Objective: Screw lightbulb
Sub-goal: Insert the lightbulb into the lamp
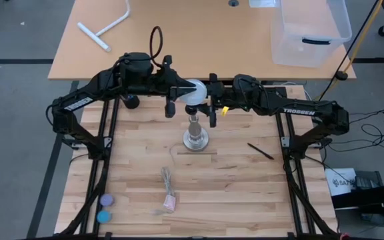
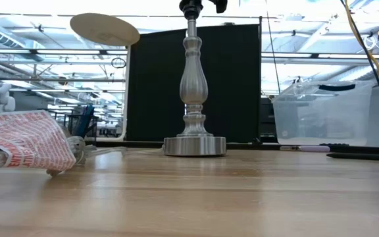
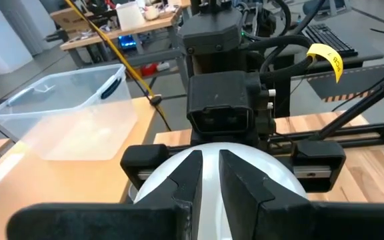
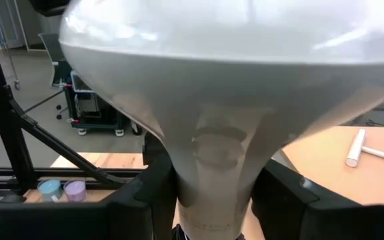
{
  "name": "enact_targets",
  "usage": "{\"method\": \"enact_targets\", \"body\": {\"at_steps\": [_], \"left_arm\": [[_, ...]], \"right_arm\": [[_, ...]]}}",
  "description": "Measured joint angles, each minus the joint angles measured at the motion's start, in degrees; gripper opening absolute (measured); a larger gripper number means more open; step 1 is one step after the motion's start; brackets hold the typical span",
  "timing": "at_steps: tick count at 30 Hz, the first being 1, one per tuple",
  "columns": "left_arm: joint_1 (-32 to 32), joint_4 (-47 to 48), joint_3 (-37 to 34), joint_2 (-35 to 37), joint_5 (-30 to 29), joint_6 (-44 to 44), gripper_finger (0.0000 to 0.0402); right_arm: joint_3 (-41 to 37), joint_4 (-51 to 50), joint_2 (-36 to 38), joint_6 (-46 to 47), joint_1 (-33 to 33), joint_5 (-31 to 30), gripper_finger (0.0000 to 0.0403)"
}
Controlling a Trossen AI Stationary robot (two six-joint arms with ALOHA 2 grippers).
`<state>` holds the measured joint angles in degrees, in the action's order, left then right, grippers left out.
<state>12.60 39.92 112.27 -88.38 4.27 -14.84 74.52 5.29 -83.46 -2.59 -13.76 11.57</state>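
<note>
Lightbulb (image 1: 195,91) held aloft between both grippers, above the lamp post (image 1: 196,130). Right gripper (image 4: 212,200) fingers clamped on its pale neck. Left gripper (image 3: 205,183) fingers narrow, resting against the frosted globe.

One lightbulb (image 1: 195,91), held between two grippers, left gripper (image 1: 179,93) and right gripper (image 1: 211,99). One metal lamp post (image 1: 196,135) below them. Two round caps (image 1: 105,207), one black pen (image 1: 260,151), one clear bin (image 1: 310,31).
</note>
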Motion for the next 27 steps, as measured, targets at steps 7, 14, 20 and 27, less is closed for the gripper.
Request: {"method": "enact_targets", "body": {"at_steps": [7, 14, 20, 27], "left_arm": [[-0.02, 1.27, 0.04, 0.0, -0.31, 1.02, 0.0057], [-0.09, 1.81, -0.04, -0.23, -0.31, 1.28, 0.0057], [-0.3, 1.92, -0.04, -1.07, -0.44, 1.43, 0.0057], [-0.63, 1.75, -0.04, -1.81, -0.44, 1.41, 0.0057]], "right_arm": [[0.0, -0.58, 0.2, -1.0, 0.35, 0.31, 0.0155], [-0.02, -0.56, 0.2, -2.43, 1.05, -0.07, 0.0157], [-0.31, -1.78, -0.05, -3.24, 1.58, 0.17, 0.0196], [-0.42, -1.88, -0.09, -3.21, 1.88, 0.44, 0.0235]]}}
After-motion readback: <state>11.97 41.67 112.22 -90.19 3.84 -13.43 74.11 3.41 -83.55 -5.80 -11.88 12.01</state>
